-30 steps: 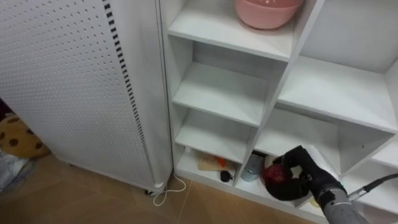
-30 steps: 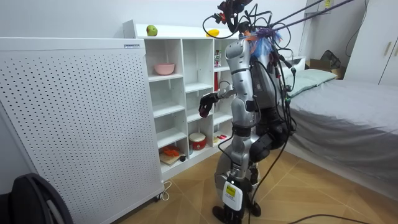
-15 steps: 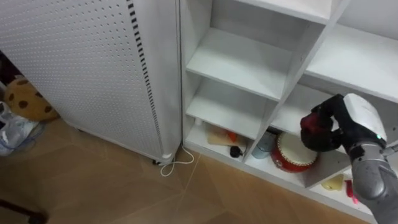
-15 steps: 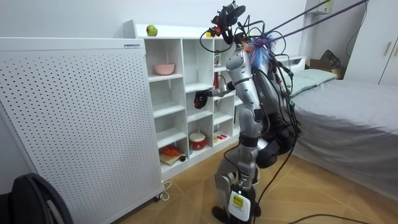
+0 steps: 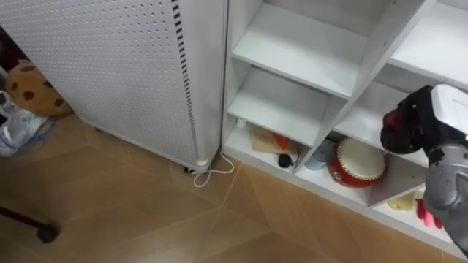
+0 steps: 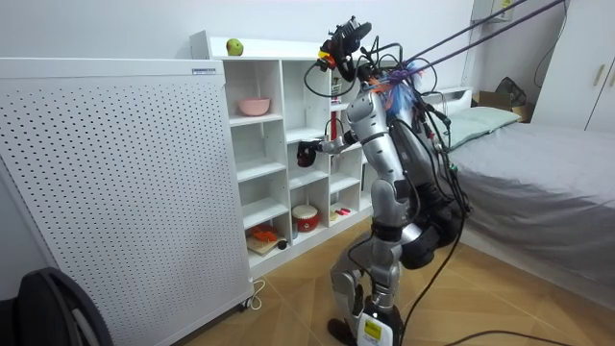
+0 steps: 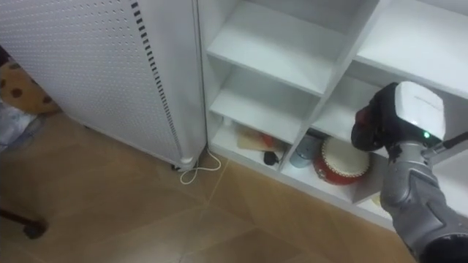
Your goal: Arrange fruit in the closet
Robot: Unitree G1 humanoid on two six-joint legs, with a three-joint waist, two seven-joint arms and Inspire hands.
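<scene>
I see a white perforated panel (image 5: 110, 66) standing on the wooden floor (image 5: 131, 212), with a white cord (image 5: 212, 173) looped on the floor by its lower right corner. A brown spotted plush toy (image 5: 33, 91) lies left of the panel. A red round drum (image 5: 358, 162) sits just beside a grey-blue cup (image 5: 318, 155). The room view gives me a pink bowl (image 6: 255, 106) and a bed (image 6: 548, 183).

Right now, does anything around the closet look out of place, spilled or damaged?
Nothing looks spilled or damaged. Two small oddities: a white cord lies loose on the floor at the foot of the closet, and a green fruit sits on its top rather than on a shelf. The right robot hand holds a red fruit.
</scene>
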